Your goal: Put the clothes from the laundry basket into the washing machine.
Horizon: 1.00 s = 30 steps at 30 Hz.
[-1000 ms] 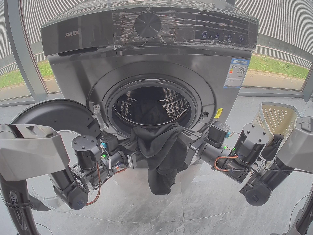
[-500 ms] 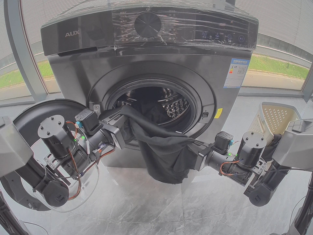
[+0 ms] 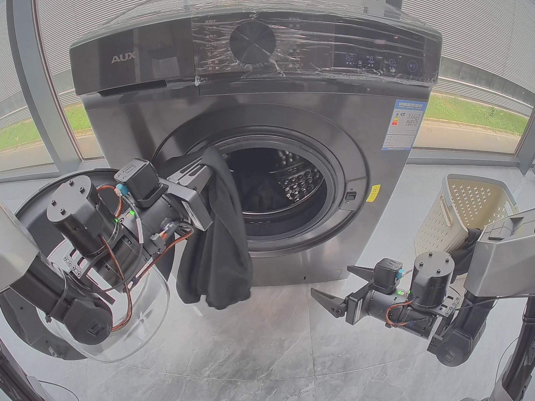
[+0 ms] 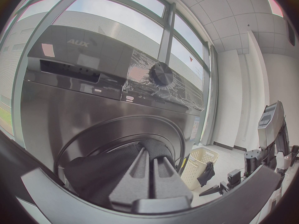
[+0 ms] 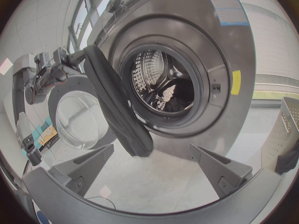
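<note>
Head view has the left gripper [image 3: 207, 161] raised at the left rim of the washing machine [image 3: 139, 118] porthole, its fingers pinched tight on the top of a black garment [image 3: 217, 240]. The cloth drapes over the fingers and hangs down in front of the machine's front panel, left of the opening and outside the drum [image 3: 301, 182]. Inside the drum lies another dark piece of clothing [image 3: 253, 187]. The round glass door [image 3: 147, 313] stands swung open to the left of the machine, behind the left arm. The right gripper [image 3: 330, 280] sits low in front of the machine's lower right corner, its fingers spread wide with nothing between them, well apart from the garment. The cream laundry basket [image 3: 446, 224] stands on the floor to the right of the machine, with a dark cloth [image 3: 462, 252] hanging over its near rim.
</note>
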### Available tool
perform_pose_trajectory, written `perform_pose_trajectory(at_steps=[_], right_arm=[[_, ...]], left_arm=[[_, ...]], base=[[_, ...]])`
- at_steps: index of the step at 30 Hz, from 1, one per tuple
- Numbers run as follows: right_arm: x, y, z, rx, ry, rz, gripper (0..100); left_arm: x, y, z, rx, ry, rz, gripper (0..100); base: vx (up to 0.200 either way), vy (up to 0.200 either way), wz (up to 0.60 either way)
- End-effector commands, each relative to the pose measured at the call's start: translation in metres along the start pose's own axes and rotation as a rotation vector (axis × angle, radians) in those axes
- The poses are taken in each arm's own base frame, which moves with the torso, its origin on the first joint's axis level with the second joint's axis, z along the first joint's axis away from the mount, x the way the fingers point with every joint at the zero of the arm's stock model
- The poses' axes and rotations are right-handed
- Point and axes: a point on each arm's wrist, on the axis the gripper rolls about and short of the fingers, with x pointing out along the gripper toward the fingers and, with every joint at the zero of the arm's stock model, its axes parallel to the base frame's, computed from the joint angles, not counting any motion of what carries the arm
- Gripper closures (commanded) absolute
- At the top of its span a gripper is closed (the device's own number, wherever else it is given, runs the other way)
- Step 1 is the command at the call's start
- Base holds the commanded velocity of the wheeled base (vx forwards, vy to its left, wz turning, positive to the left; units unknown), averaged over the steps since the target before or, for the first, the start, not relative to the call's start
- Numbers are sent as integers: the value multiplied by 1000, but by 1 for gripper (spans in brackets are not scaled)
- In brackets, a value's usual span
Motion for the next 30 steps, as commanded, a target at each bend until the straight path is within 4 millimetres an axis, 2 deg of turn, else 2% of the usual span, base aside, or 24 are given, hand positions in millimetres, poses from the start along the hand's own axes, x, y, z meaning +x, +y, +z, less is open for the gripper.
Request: perform_pose_trajectory(at_steps=[1,13,21,27,30], right_arm=[[0,-3,-11,6,41,-9,0],[9,3,-31,4,107,21,0],[17,-4,-55,19,188,31,0],[35,-14,-53,22,141,11,0],[41,-20,-51,29,118,-14,0]], left_arm=[[3,-2,4,3,-22,-2,100],[7,-3,8,6,-44,-3,100],[11,-3,10,5,-56,-8,100],[16,-2,13,0,-78,-14,100],[12,-2,10,-14,-60,-12,100]], base=[[0,0,0],[0,0,0],[0,0,0],[0,0,0],[0,0,0]])
